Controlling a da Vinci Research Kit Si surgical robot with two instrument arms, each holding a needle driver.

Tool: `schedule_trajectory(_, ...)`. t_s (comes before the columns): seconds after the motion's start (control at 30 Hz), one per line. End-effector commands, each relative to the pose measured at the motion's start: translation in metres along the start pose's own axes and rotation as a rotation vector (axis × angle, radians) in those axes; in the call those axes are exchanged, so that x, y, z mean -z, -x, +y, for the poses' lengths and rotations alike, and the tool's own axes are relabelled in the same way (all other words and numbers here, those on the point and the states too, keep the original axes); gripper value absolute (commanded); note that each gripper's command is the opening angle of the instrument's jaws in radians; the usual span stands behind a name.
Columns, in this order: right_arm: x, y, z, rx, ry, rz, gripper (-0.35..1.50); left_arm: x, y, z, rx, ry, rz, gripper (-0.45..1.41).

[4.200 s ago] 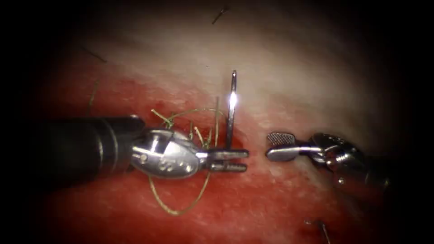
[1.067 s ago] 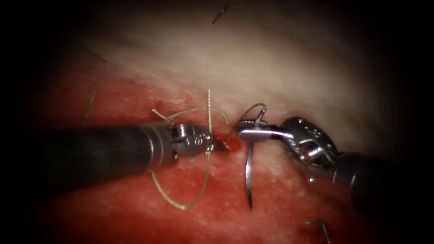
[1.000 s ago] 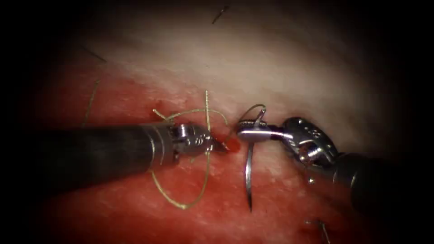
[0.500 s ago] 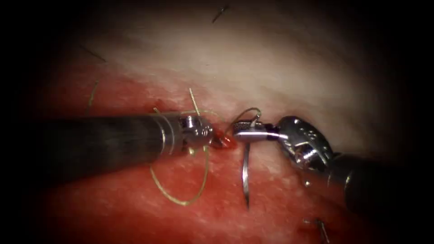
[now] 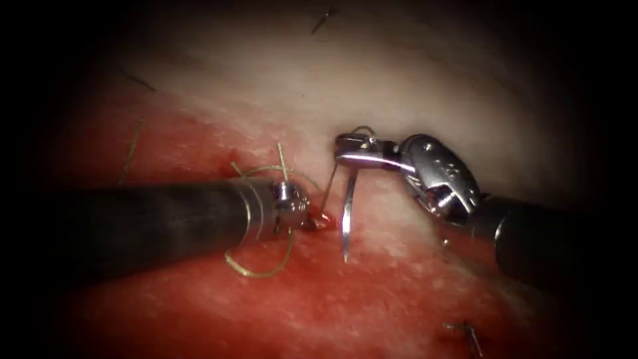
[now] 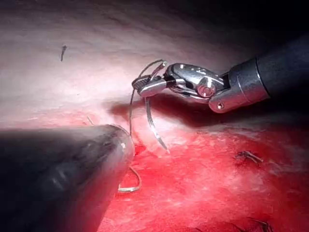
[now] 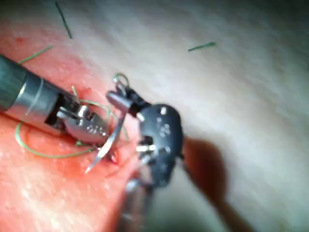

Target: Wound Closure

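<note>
On the left of the cut, the left claw point(image 5: 318, 219) has its tip pressed down at the red, wet edge of the tissue point(image 5: 372, 86). Whether its jaws are open or shut, and whether they have hold of anything, I cannot tell, as the tip is sunk in the red fluid point(image 5: 372, 299). Loops of thread point(image 5: 262, 269) lie around and under its shaft.

Just right of it, the needle point(image 5: 346, 219) hangs free of the tissue, point downward. A taut strand of thread runs from its swaged end down to the cut.

The right claw point(image 5: 345, 150) is closed on the needle near that thread end. It has lifted away from the cut since half a second ago, taking the needle with it, and the loose loop on the left has shrunk.

A judgement: thread already passes through the tissue here, but no knot shows at this spot, so closure is still unfinished.
</note>
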Motion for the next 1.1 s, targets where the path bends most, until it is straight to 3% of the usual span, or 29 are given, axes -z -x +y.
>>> schedule_trajectory(0.03, -0.0014, 0.0009, 0.0002, 0.008, 0.001, 0.002, -0.35, -0.0005, -0.0004, 0.0001, -0.002, 0.010, 0.005, -0.45)
schedule_trajectory(0.33, -0.0032, 0.0031, 0.0011, 0.124, 0.017, 0.002, -0.35, 0.0027, -0.0013, 0.0041, -0.007, 0.052, 0.048, -0.45)
schedule_trajectory(0.67, -0.0030, 0.0049, 0.0009, 0.226, 0.016, -0.006, -0.35, 0.0031, -0.0009, 0.0054, -0.014, 0.051, 0.069, -0.45)
schedule_trajectory(0.97, -0.0024, 0.0048, 0.0013, 0.273, 0.020, -0.015, -0.35, 0.0022, -0.0009, 0.0058, -0.013, 0.032, 0.096, -0.45)
schedule_trajectory(1.1, -0.0014, 0.0039, 0.0012, 0.263, 0.011, -0.009, -0.35, 0.0037, -0.0014, 0.0054, -0.003, 0.017, 0.173, -0.45)
